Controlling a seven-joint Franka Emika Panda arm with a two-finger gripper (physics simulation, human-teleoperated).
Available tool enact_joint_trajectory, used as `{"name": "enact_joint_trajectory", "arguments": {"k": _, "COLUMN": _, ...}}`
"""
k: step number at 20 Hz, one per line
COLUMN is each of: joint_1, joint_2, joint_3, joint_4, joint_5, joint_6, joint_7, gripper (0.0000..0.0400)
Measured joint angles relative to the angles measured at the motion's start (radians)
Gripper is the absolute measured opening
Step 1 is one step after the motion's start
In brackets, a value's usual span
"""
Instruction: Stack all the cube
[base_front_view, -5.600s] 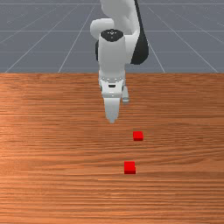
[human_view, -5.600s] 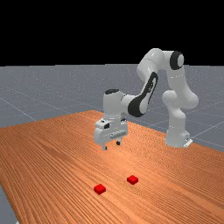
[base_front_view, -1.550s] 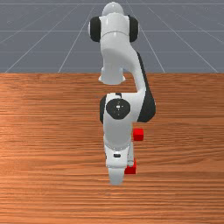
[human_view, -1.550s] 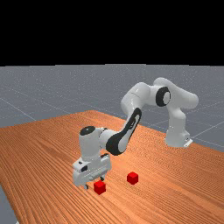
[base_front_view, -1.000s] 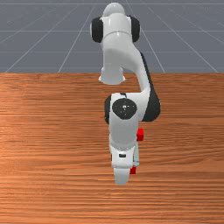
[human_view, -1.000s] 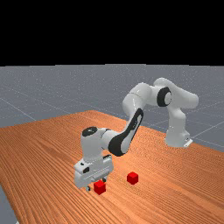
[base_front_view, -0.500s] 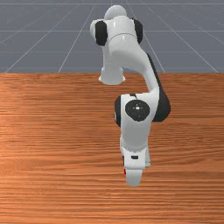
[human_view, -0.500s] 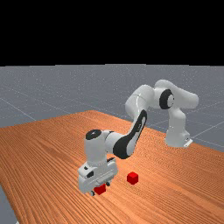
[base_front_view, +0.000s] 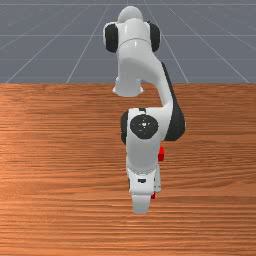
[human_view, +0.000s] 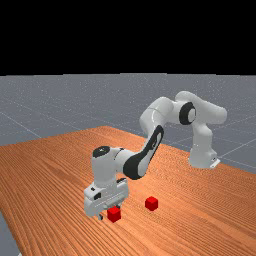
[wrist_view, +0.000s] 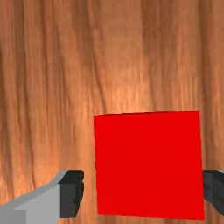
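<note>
Low over the table, my gripper (human_view: 109, 211) stands open beside the nearer red cube (human_view: 114, 215), which partly covers the space below the hand. In the wrist view that cube (wrist_view: 148, 166) lies between the fingertips of the gripper (wrist_view: 143, 192); one finger has a gap to it, the other is right at its edge, and contact cannot be told. The front view has only a sliver of this cube (base_front_view: 153, 196) past the hand. The second red cube (human_view: 151, 203) rests apart on the wood; the arm partly hides it (base_front_view: 161, 154) in the front view.
The orange-brown table (base_front_view: 60, 150) carries the cubes. My forearm reaches low over it, beside the second cube in the front view. Bare wood lies around both cubes.
Over the last half second my hand has shifted toward the front view's left, after moving right before that. The second cube is partly uncovered again there. Both cubes stand where they were.
</note>
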Motion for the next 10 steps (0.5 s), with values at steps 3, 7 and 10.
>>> {"name": "enact_joint_trajectory", "arguments": {"k": 3, "joint_1": 0.005, "joint_2": 0.002, "joint_3": 0.007, "joint_4": 0.004, "joint_5": -0.001, "joint_6": -0.001, "joint_7": -0.013, "gripper": 0.0397}}
{"name": "enact_joint_trajectory", "arguments": {"k": 7, "joint_1": 0.010, "joint_2": -0.020, "joint_3": 0.004, "joint_4": -0.027, "joint_5": -0.004, "joint_6": 0.016, "joint_7": -0.009, "gripper": 0.0400}}
{"name": "enact_joint_trajectory", "arguments": {"k": 10, "joint_1": 0.009, "joint_2": -0.016, "joint_3": 0.005, "joint_4": -0.012, "joint_5": -0.006, "joint_6": -0.001, "joint_7": -0.016, "gripper": 0.0400}}
